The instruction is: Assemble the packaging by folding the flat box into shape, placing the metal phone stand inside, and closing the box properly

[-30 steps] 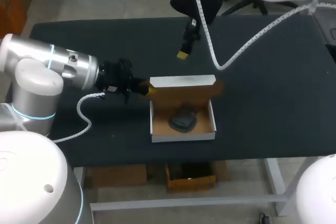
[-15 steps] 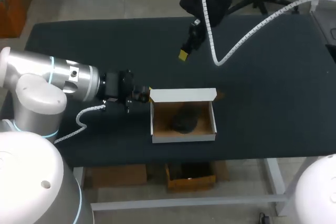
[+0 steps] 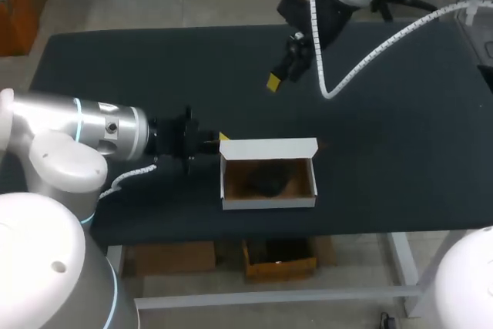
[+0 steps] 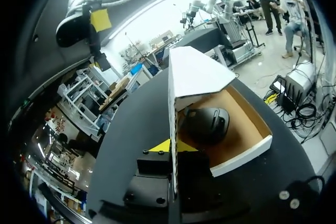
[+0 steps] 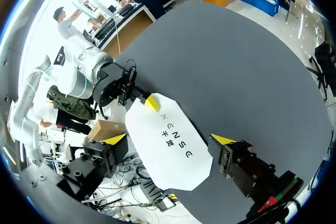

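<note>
1. Ahead of the left gripper (image 3: pixel 219 141) sits the open box (image 3: pixel 268 199). Its white lid (image 3: pixel 268 147) stands nearly upright, and the gripper is clamped on the lid's near side edge.
2. Just past that edge, the dark stand (image 3: pixel 268 182) lies on the box's brown floor, between the side walls.
3. Well beyond the lid, the right gripper (image 3: pixel 278 77) hangs above the table (image 3: pixel 400 152), fingers wide apart and holding nothing.
4. Black tabletop spreads wide on both sides of the box. The box's front wall is near the table's front edge.
5. The left wrist view shows the lid's edge running between its fingers, one yellow tip against the outer face. The right wrist view shows the lid's printed outer face below its gripper, with the stand hidden.
</note>
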